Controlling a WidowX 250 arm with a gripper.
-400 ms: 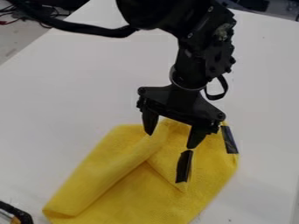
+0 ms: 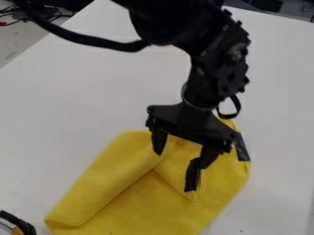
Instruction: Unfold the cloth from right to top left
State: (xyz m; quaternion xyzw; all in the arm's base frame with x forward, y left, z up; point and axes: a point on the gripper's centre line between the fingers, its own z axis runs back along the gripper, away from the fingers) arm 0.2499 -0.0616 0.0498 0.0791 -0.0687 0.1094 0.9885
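Yellow cloth [image 2: 138,202] lies on the white table [image 2: 73,96], low down and around the middle of the view. Part of it is folded over, and a long, soft fold slants from near the gripper down to the lower left. A corner of the folded part lies on top of the cloth and points down. One black strip [image 2: 192,178] sits by that corner. Another dark strip [image 2: 243,148] sits along the cloth's right edge.

Right over the top part of the cloth hangs the black gripper [image 2: 181,160]. Its two fingers are spread wide apart, and it is not holding anything. One finger is over the fold, and the other is right at the top end of the first strip. I can't tell if they touch.

Above is the big black arm [image 2: 215,69], with a thick black cable [image 2: 92,40] curving off to the upper left. Some thin wires [image 2: 52,13] are in the top left corner. A black and orange thing [image 2: 23,226] pokes in at the lower left.
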